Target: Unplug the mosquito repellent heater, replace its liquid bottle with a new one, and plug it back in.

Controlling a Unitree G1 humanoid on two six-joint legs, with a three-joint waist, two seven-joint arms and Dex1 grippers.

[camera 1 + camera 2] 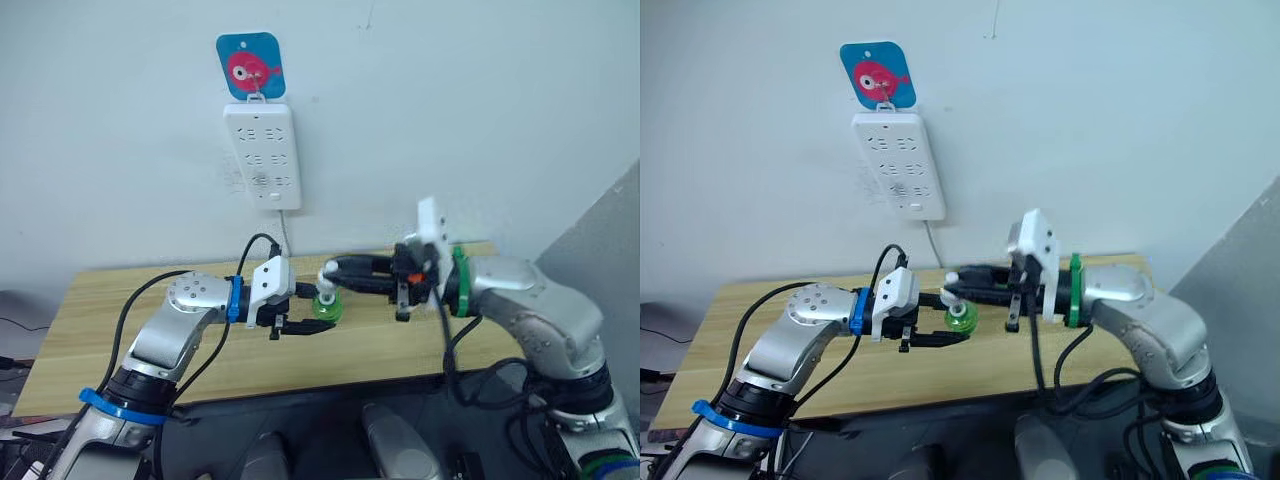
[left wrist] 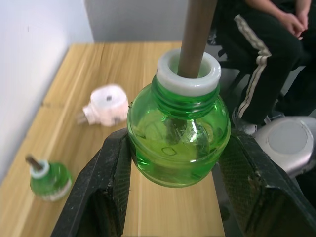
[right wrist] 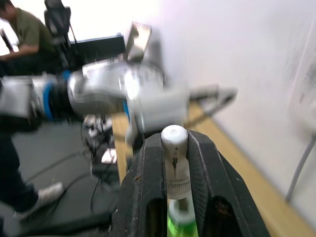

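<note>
My left gripper [image 1: 312,322] is shut on a green liquid bottle [image 2: 178,136], held upright well above the wooden table [image 1: 110,300]. A brown wick [image 2: 195,34] rises from the bottle's white collar. My right gripper [image 3: 174,148] reaches in from the right and is shut on a small white cap [image 1: 328,272] at the top of that wick. The mosquito repellent heater [image 2: 106,105], white and rounded, lies unplugged on the table near the wall. A second green bottle [image 2: 47,177] with a bare wick stands on the table closer to the wall.
A white power strip [image 1: 262,155] hangs on the wall under a blue fish hook, its cord running down behind the table. A person [image 2: 266,29] sits beyond the table's end, and another person [image 3: 24,29] is at a desk.
</note>
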